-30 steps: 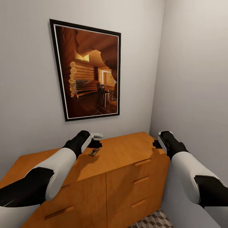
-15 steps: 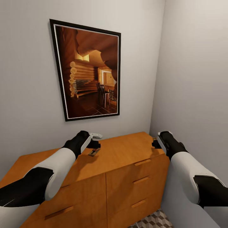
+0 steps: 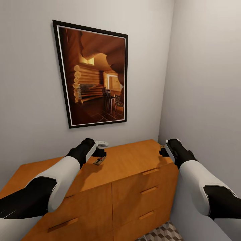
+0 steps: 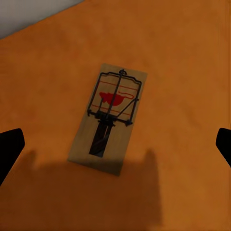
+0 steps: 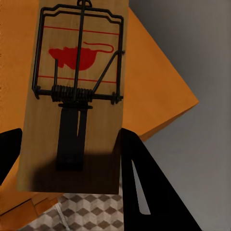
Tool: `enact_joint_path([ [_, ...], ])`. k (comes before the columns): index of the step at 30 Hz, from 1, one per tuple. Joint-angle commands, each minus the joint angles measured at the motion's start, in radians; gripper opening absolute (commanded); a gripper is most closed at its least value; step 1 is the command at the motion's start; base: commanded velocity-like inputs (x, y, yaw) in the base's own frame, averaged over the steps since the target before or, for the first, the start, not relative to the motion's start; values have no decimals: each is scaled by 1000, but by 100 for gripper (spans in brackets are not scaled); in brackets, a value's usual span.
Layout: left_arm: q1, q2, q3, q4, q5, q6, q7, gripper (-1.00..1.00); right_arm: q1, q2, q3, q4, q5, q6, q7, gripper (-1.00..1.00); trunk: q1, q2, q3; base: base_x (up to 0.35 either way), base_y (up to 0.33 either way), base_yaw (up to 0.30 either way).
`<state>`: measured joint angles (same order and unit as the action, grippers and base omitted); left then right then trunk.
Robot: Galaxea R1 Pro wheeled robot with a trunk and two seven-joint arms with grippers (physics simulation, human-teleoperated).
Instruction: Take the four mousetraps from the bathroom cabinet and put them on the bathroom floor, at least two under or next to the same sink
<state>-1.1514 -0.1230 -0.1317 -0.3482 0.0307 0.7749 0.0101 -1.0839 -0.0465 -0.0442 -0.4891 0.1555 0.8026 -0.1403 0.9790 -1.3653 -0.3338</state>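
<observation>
Right gripper [image 3: 163,151] with its mousetrap [image 5: 74,96] creeps slightly left and up over the cabinet [image 3: 134,164] corner; left gripper [image 3: 101,149] nudges up a touch.

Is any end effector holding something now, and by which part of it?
The right end effector holds a mousetrap by its plain bottom end. The left end effector is open above another mousetrap, holding nothing.
</observation>
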Motion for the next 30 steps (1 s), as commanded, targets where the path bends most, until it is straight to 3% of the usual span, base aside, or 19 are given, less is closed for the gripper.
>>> enact_joint_path([
  [1,-1,1,-6,-1,3,4,1,100,-1,1,-5,-1,7,4,4,-100,0,-1,-1,0,0,0],
  [30,-1,-1,-5,-5,3,-6,4,100,-1,-6,-8,-2,7,14,10,-100,0,-1,-1,0,0,0],
])
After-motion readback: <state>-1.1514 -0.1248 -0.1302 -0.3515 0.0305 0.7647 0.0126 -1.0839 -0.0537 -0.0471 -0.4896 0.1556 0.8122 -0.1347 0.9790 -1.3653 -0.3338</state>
